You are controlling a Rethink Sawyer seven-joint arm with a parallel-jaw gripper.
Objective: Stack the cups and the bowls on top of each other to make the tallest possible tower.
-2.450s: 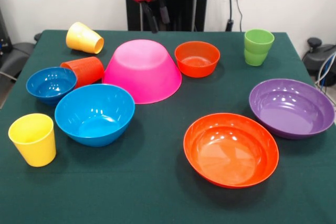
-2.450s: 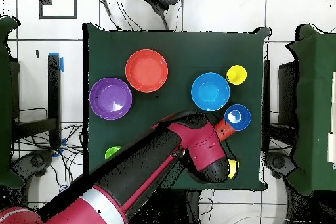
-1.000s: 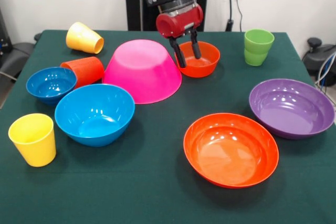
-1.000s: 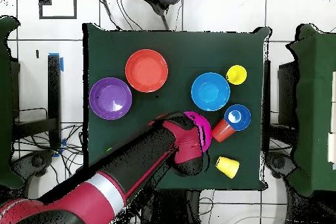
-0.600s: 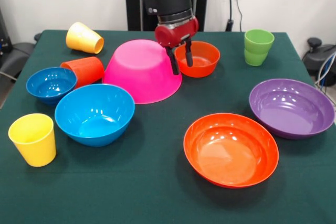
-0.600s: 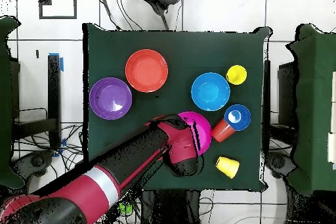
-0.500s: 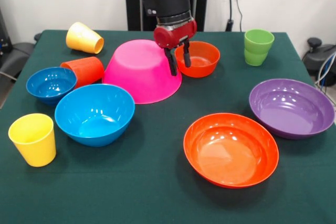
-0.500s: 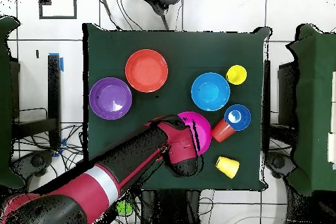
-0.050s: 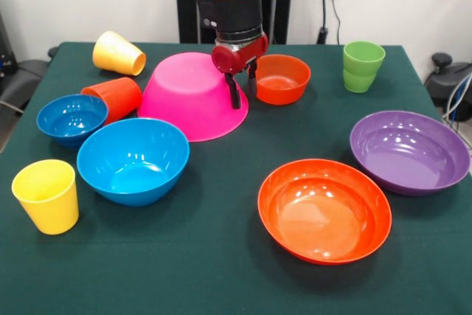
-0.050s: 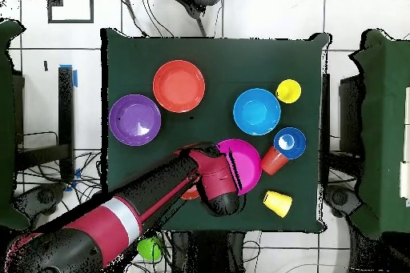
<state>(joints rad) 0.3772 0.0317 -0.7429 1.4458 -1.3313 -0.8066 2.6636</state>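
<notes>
The gripper is down between the upside-down pink bowl and the small orange bowl, fingers slightly apart. One looks like it's touching the pink bowl's side, hard to say, but it isn't holding anything. No tower: both bowls sit near the bench's robot-side edge, cups and other bowls scattered.

Lab – green-clothed table, tiled floor, trailing cables.
</notes>
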